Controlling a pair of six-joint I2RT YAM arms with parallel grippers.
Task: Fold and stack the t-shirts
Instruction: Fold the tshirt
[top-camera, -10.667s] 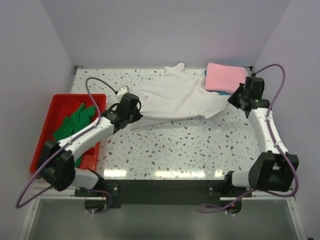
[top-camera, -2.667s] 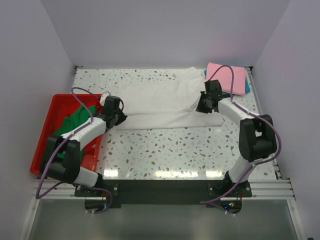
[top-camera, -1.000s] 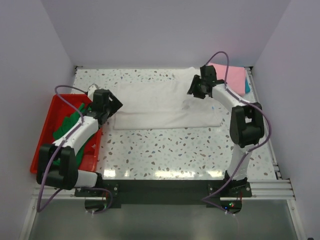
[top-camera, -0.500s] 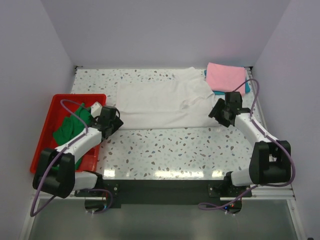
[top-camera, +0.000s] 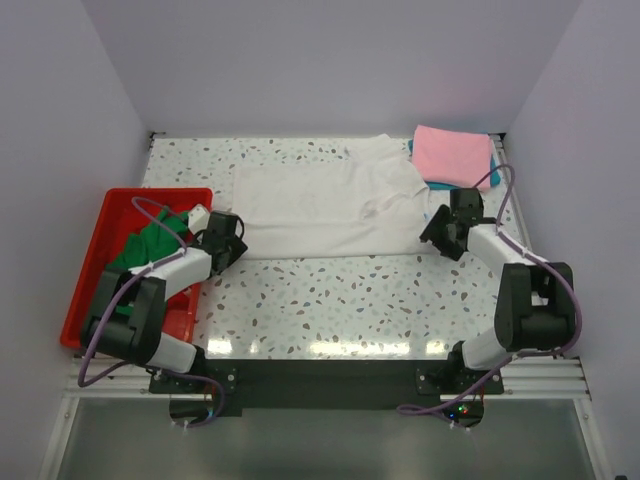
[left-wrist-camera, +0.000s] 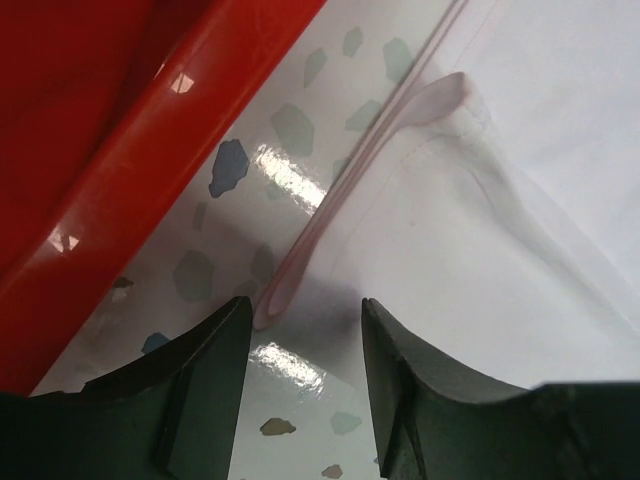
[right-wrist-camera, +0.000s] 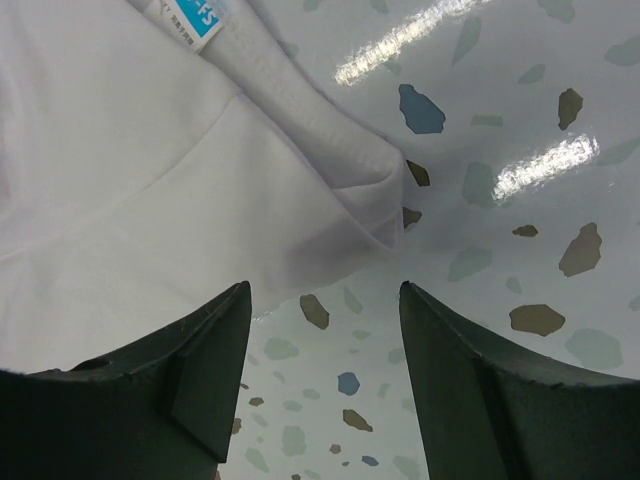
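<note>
A large white t-shirt (top-camera: 330, 205) lies folded into a long band across the table. My left gripper (top-camera: 236, 250) is at its near-left corner, open. In the left wrist view its fingers (left-wrist-camera: 205, 385) straddle the shirt's hem edge (left-wrist-camera: 300, 260) without pinching it. My right gripper (top-camera: 438, 234) is open at the near-right corner. In the right wrist view the folded corner (right-wrist-camera: 375, 205) lies just ahead of the gap, with a blue neck label (right-wrist-camera: 195, 15) above. A pink t-shirt (top-camera: 452, 155) lies folded on a teal one (top-camera: 493, 172) at the far right. A green t-shirt (top-camera: 150, 242) sits in the tray.
A red plastic tray (top-camera: 95, 240) stands at the table's left edge, its rim (left-wrist-camera: 140, 170) close beside my left fingers. Speckled tabletop (top-camera: 350, 300) stretches between the shirt and the arm bases. Walls close in the back and both sides.
Both arms came down to the shirt's near corners. The left jaws have opened partway. The shirt has not moved in the last half second.
</note>
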